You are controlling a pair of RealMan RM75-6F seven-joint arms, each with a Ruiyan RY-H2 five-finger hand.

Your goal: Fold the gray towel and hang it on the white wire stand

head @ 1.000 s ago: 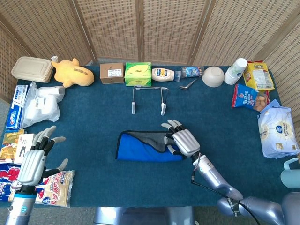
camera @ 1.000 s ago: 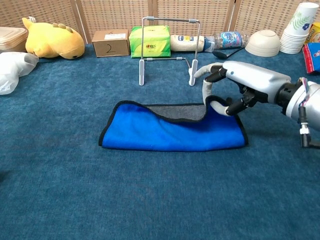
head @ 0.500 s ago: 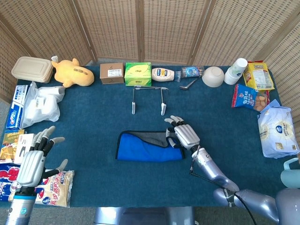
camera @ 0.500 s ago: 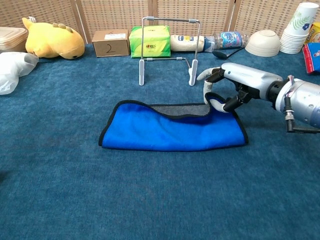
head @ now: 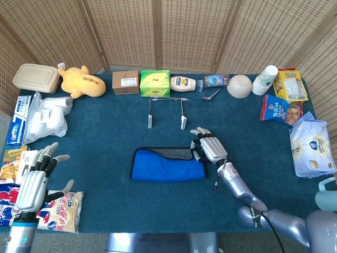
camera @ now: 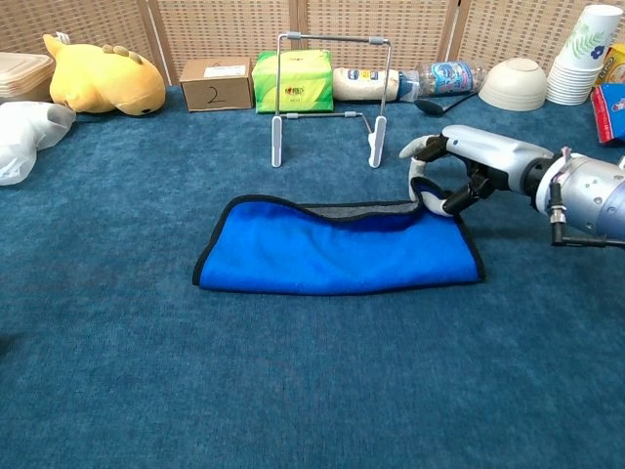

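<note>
The counter [head: 105, 142], covered in napped dark-teal cloth, is carrying the towel [camera: 332, 256] at its middle, folded into a soft blue slab with black piping and a strip of gray lining showing along its far edge. Just beyond it, the white wire stand [camera: 327, 98] is standing upright, a thin bent-rod frame. The silver right hand [camera: 451, 176] is pinching the towel's far right corner with curled fingers, while the left hand [head: 36, 182] is hovering at the near left with fingers spread, holding nothing.
</note>
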